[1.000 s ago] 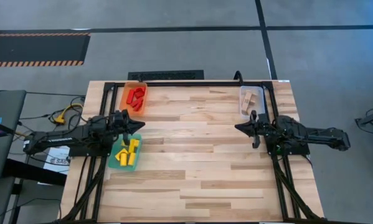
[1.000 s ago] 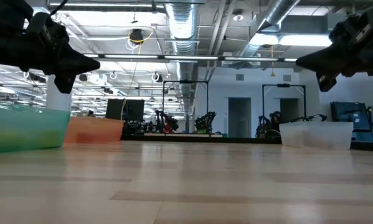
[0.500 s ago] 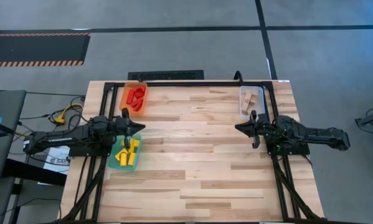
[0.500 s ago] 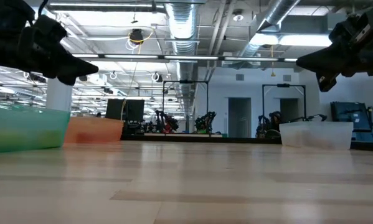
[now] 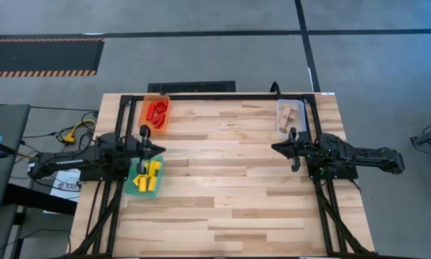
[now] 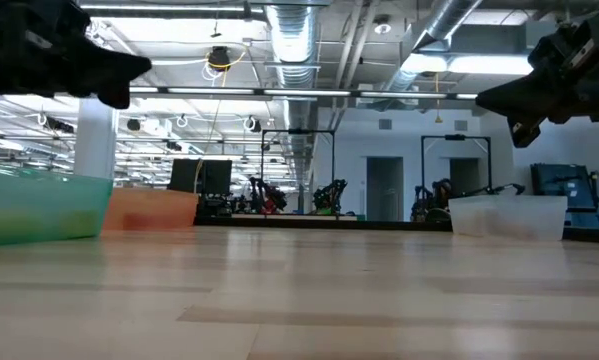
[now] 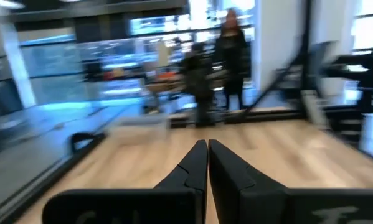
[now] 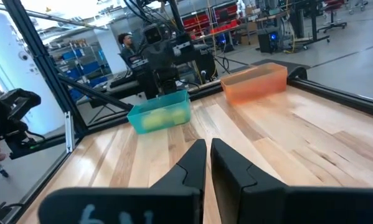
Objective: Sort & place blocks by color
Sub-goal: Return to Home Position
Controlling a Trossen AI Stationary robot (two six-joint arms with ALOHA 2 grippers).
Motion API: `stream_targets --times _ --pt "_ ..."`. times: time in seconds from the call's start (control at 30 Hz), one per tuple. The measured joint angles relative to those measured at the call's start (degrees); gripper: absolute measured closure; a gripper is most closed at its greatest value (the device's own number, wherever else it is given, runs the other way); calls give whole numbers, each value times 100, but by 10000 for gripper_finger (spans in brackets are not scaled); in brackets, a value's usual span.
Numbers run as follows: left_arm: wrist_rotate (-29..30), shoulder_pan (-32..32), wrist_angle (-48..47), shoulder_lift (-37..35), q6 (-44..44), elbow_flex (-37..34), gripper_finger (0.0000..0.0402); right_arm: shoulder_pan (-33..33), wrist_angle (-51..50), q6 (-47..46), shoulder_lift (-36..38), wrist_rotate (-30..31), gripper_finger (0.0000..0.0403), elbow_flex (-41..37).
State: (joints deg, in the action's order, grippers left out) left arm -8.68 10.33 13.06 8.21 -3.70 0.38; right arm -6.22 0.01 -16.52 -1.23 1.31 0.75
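From above we see open table (image 5: 222,187) between the edge bins: red blocks (image 5: 156,111) in the orange bin (image 5: 142,115), yellow blocks (image 5: 148,177) in the teal bin (image 5: 129,188), pale blocks (image 5: 290,113) in the clear bin (image 5: 287,128). The left gripper (image 5: 160,149) hangs over the teal bin's edge, the right gripper (image 5: 275,147) near the clear bin; only the wrist views show the left clenched, the right slightly open, both empty.

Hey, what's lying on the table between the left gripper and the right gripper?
Nothing. The high view shows only bare wood of the table between the left gripper and the right gripper.
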Motion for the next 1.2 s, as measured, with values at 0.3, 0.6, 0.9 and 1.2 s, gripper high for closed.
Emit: stream_targets --times 0.3,0.6,0.9,1.2 --pt "-208 0 -963 -72 139 0 401 0 0 -7 0 3 356 -2" --pt "979 2 -1353 -62 136 83 401 0 0 -3 1 3 356 -4" --pt "1219 2 -1358 -62 130 97 401 0 0 5 0 3 356 -4" --pt "1239 2 -1364 -62 123 103 401 0 0 5 2 3 356 -4"
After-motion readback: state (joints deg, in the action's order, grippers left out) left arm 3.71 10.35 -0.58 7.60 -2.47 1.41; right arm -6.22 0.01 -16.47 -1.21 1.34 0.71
